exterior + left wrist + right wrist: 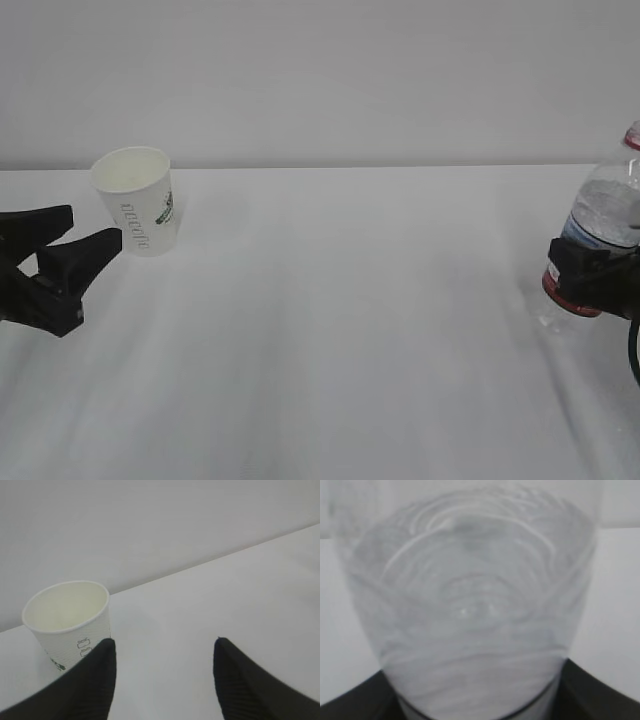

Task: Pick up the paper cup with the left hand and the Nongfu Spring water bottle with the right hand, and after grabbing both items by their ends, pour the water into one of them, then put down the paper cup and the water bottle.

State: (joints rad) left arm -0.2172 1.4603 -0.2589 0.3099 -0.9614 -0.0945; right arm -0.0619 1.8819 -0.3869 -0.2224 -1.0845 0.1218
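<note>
The white paper cup (138,200) stands on the table at the far left, its inside empty (67,605). My left gripper (95,226) is open just in front of it. In the left wrist view (164,642) the cup is beside and beyond the left finger, outside the jaws, with only bare table between the fingers. At the right edge the Nongfu Spring water bottle (605,205) leans with its top to the right. My right gripper (585,272) is shut on it at the red label. The clear bottle (470,605) fills the right wrist view between the black fingers (480,700).
A white table (340,330) runs from the cup to the bottle, backed by a plain pale wall (320,70).
</note>
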